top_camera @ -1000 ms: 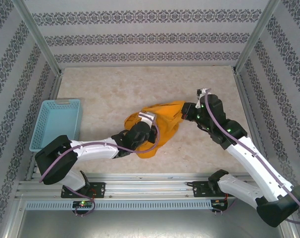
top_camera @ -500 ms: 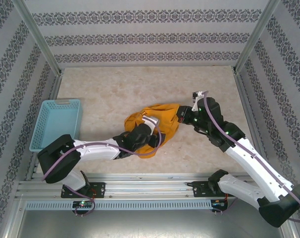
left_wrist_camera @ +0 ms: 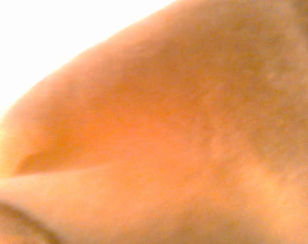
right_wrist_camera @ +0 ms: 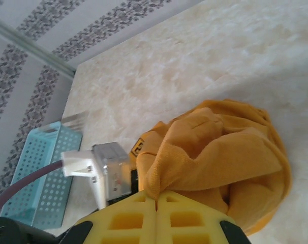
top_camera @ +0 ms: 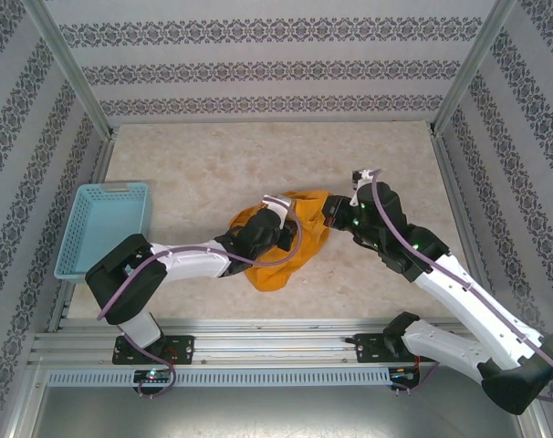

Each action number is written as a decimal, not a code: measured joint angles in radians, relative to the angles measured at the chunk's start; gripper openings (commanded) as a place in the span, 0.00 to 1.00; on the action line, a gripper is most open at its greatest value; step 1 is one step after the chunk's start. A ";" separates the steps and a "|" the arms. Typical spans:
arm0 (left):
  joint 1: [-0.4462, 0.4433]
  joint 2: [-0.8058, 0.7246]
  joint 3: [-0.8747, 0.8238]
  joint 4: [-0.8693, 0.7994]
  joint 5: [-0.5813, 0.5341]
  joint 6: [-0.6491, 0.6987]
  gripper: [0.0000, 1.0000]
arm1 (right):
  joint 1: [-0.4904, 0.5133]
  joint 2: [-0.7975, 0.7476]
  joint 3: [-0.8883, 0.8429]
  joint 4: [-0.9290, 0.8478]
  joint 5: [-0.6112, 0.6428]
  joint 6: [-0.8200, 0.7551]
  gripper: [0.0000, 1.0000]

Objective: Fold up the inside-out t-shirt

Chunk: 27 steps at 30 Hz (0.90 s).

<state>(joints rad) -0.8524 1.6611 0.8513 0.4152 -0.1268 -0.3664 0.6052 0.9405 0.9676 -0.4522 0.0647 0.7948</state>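
Right gripper (right_wrist_camera: 156, 199): clamped shut on a fold of the t-shirt (top_camera: 306, 239), which lies bunched between both claws. Left gripper (top_camera: 275, 226): shut, buried in the cloth; hold unconfirmed. Blue basket (top_camera: 112, 189), well left of it: perforated floor bare.

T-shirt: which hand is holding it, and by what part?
Right hand pinches a bunched fold of the t-shirt on its right side. Left hand is shut amid the cloth; its hold cannot be told.
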 measured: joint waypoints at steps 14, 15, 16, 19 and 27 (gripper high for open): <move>0.071 -0.106 -0.043 -0.021 0.030 0.024 0.00 | -0.140 -0.045 -0.042 -0.064 0.011 0.033 0.00; 0.083 -0.106 -0.043 -0.029 0.042 0.027 0.00 | -0.144 -0.046 -0.043 -0.066 0.006 0.033 0.00; 0.099 -0.108 -0.042 -0.041 0.053 0.031 0.00 | -0.148 -0.046 -0.045 -0.069 0.003 0.033 0.00; 0.158 -0.111 -0.014 -0.111 0.089 0.056 0.00 | -0.152 -0.050 -0.053 -0.068 -0.019 0.032 0.00; 0.289 -0.017 0.375 -0.350 0.118 0.158 0.09 | -0.137 -0.031 -0.047 -0.005 -0.103 0.034 0.00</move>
<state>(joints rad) -0.5632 1.6444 1.2266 0.0654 -0.0086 -0.2081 0.4686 0.9100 0.9207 -0.4572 -0.0380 0.8291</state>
